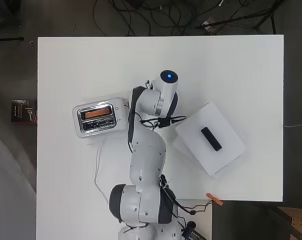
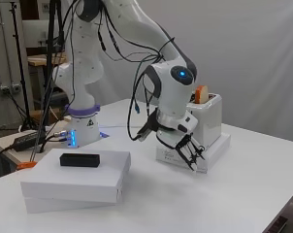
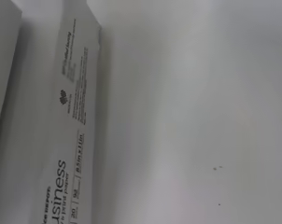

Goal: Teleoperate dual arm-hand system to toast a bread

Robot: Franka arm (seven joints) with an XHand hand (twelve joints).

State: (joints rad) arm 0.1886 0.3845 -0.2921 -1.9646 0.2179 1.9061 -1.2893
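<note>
A: A white table (image 1: 71,200) fills the overhead view, with dark floor and cables beyond its far edge. Where is the hand?

B: The hand (image 2: 187,151) hangs low at the end of the arm (image 1: 147,165), pointing down at the table. Its fingers (image 2: 194,159) are spread apart and hold nothing. They sit just in front of the flat white pack (image 2: 215,151) that the toaster stands on.

A: And the toaster?

B: The toaster (image 2: 207,121) is right behind the hand and a bit higher. From overhead, its metal top (image 1: 97,119) lies just beside the arm's wrist.

A: The bread?

B: A slice of bread (image 2: 201,94) stands upright in the toaster's slot, its top poking out above the rim. It is above the hand and apart from it.

A: Anything else near the toaster?

B: On the arm's other side from the toaster, well apart from it, lies a stack of white boxes (image 2: 78,182) with a small black block (image 2: 79,159) on top. The wrist view shows the printed side of the white pack (image 3: 61,154) against bare table (image 3: 201,116).
</note>
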